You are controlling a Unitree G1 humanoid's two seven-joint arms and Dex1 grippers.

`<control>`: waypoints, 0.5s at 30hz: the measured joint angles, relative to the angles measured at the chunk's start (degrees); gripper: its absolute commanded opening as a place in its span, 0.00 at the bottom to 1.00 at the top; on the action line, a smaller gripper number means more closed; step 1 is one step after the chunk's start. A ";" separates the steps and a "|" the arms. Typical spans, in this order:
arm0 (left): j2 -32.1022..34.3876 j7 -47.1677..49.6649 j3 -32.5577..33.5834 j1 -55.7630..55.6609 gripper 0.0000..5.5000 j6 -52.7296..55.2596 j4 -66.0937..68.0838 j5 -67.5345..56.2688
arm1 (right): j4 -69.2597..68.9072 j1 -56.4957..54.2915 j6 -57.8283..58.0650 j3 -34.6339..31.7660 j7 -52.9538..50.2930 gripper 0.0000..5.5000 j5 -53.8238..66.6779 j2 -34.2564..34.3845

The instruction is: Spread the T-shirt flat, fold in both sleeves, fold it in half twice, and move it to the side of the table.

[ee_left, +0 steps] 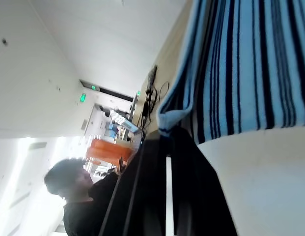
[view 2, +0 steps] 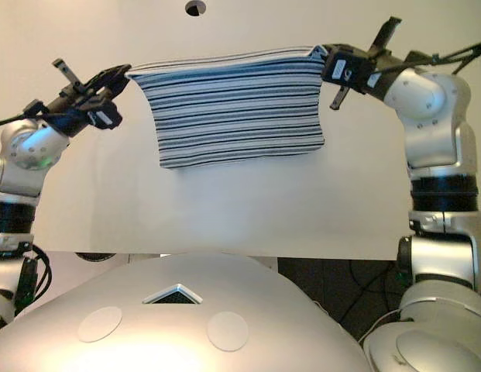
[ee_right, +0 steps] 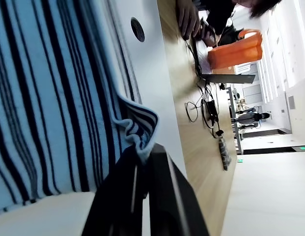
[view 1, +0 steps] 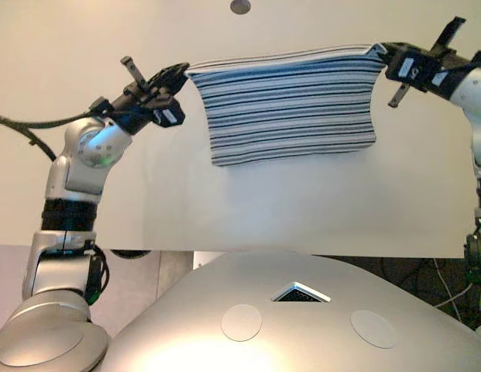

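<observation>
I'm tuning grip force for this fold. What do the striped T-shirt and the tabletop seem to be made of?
T-shirt: likely soft knit cotton-type cloth, matte; it bunches and curls where the left tool and right tool pinch it. The table: smooth, pale, matte surface, perhaps laminate; its core cannot be told.

Silver-grey rounded shells on left arm (view 1: 73, 167) and right arm (view 2: 434, 147), black ribbed bands at joints. Black left gripper (view 1: 183, 71) and right gripper (view 2: 325, 54) with small white labels. Black cable (view 1: 31, 122) beside left elbow.
</observation>
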 measured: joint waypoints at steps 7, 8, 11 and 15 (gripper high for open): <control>-1.09 11.44 -9.02 -11.48 0.20 -2.99 21.97 11.61 | 24.01 -11.18 -5.22 7.99 -4.91 0.14 -5.73 7.19; -1.23 12.49 -10.46 -11.90 0.24 -3.46 24.01 13.05 | 27.14 -12.46 -5.08 8.61 -5.39 0.18 -5.97 8.19; -2.19 16.52 -12.49 -12.74 0.30 -4.68 28.18 14.21 | 32.54 -13.17 -5.24 9.05 -8.35 0.25 -5.90 10.68; -4.21 23.12 -9.58 -13.68 0.42 -3.28 33.25 10.13 | 36.44 -14.62 -5.73 5.34 -13.98 0.26 -2.46 12.48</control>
